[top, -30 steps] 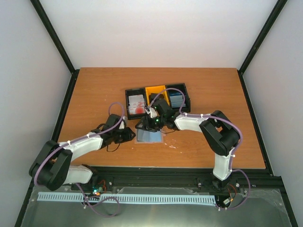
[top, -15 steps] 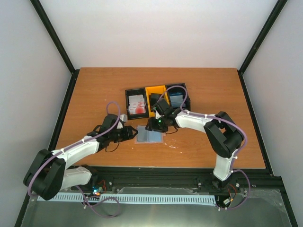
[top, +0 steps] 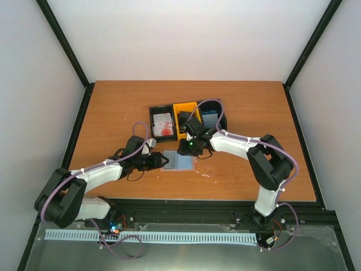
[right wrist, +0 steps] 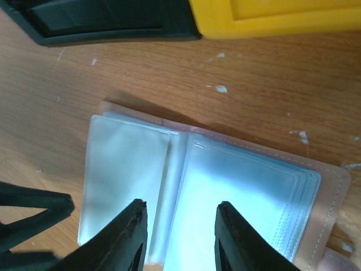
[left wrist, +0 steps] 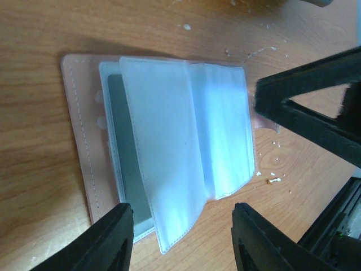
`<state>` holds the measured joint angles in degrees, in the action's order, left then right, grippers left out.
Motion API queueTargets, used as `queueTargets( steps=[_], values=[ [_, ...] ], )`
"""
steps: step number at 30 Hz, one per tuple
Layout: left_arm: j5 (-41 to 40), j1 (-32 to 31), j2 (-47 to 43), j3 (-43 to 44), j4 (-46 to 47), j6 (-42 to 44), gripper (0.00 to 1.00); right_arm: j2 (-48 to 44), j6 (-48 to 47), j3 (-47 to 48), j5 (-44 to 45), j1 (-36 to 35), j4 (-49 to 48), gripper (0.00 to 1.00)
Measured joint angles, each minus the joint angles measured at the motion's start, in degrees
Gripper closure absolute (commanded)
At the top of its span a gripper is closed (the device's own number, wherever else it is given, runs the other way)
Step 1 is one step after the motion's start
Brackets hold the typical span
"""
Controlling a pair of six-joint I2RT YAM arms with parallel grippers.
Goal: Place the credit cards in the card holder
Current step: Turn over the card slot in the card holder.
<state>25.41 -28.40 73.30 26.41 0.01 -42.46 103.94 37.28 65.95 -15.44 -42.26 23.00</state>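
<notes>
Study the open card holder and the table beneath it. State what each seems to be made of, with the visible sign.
Card holder: sleeves of thin clear plastic, glossy, since a grey card shows through one; cover pale pink with a stitched edge, likely faux leather or vinyl. Table: matt wood grain, perhaps laminate.

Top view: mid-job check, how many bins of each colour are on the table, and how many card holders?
black bins: 2
yellow bin: 1
card holder: 1
Total: 4
</notes>
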Motion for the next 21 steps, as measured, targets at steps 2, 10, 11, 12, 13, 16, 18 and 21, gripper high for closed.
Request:
queueTargets(
  steps=[2, 10, 11, 12, 13, 16, 18, 21],
  values=[
    [0.63, 0.00, 0.96, 0.00, 0.04, -0.02, 0.59, -0.85, -0.44, 0.00, 0.48, -0.17, 0.13, 0.69],
    [2.71, 0.00, 3.89, 0.68, 1.31, 0.11, 0.58, -2.78, -0.87, 0.00, 1.38, -0.92, 0.15, 0.69],
    [3.19, 0.00, 4.50, 0.79, 1.60, 0.15, 0.57, -2.78, -0.87, 0.00, 1.40, -0.90, 0.17, 0.69],
    [3.76, 0.00, 5.11, 0.94, 1.75, 0.20, 0.57, -2.78, -0.87, 0.00, 1.42, -0.90, 0.15, 0.68],
    [4.33, 0.00, 5.60, 1.11, 1.81, 0.26, 0.57, -2.78, -0.87, 0.00, 1.42, -0.92, 0.15, 0.68],
    [6.10, 0.00, 6.67, 1.70, 2.36, 0.61, 0.57, -2.78, -0.94, 0.00, 1.16, -0.92, 0.04, 0.68],
    [7.06, 0.00, 7.02, 2.29, 2.64, 0.66, 0.57, -2.78, -1.05, -0.22, 0.20, -0.92, -0.50, 0.69],
    [7.82, 0.00, 6.99, 3.15, 3.13, 0.66, 0.57, -2.75, -1.27, -0.81, -1.60, -1.18, -0.96, 0.74]
  ],
)
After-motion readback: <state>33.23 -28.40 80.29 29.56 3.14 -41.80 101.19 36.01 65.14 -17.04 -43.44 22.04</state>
